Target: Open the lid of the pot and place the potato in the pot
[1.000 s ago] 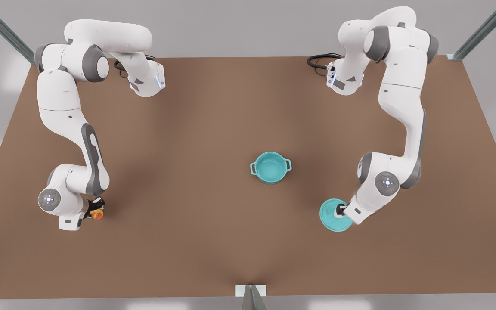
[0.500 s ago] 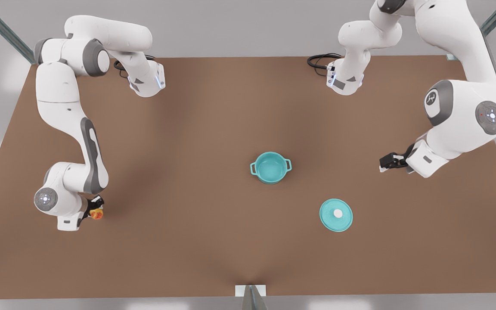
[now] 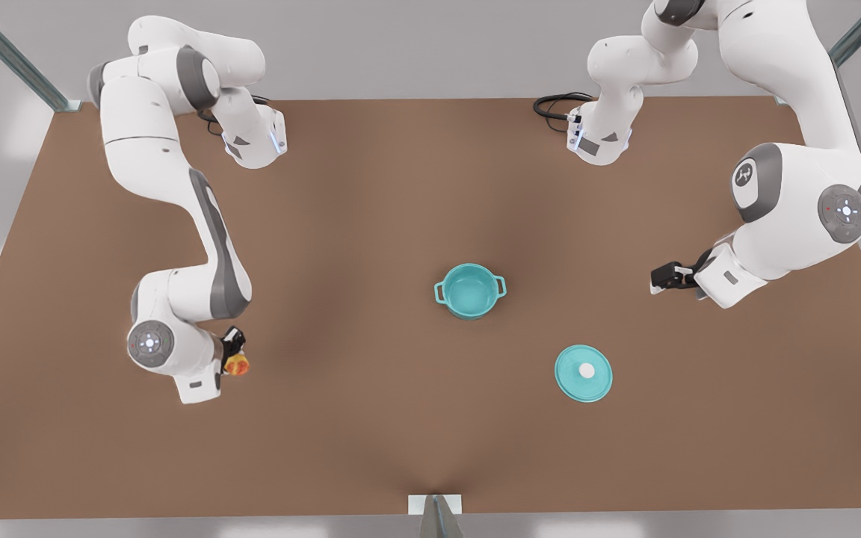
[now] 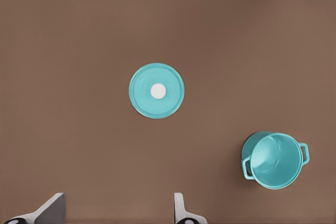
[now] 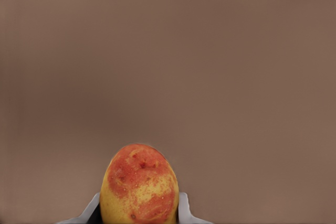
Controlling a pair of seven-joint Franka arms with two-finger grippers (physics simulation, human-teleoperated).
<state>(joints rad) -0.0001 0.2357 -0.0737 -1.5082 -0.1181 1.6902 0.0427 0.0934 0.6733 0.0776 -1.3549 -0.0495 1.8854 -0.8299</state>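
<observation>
The teal pot (image 3: 469,291) stands uncovered near the table's middle, also seen in the left wrist view (image 4: 275,160). The pot lid (image 3: 584,372) lies flat on the table toward the front view's right of the pot, white knob up (image 4: 157,91). My left gripper (image 3: 658,278) hovers open and empty above the table at the front view's right, its fingertips (image 4: 181,208) spread apart. At the front view's left, my right gripper (image 3: 236,357) is shut on the potato (image 3: 236,365), a yellow lump with red patches (image 5: 139,184) held above the bare table.
The brown table (image 3: 371,418) carries both arm bases along its far edge, with a black cable (image 3: 554,104) by each of them. A small metal bracket (image 3: 435,504) sits at the near edge. Frame struts (image 3: 4,52) rise at the back corners.
My left gripper let go of the lid's knob and pulled up and away from it. My right gripper carried the potato toward the front view's right, nearer the pot.
</observation>
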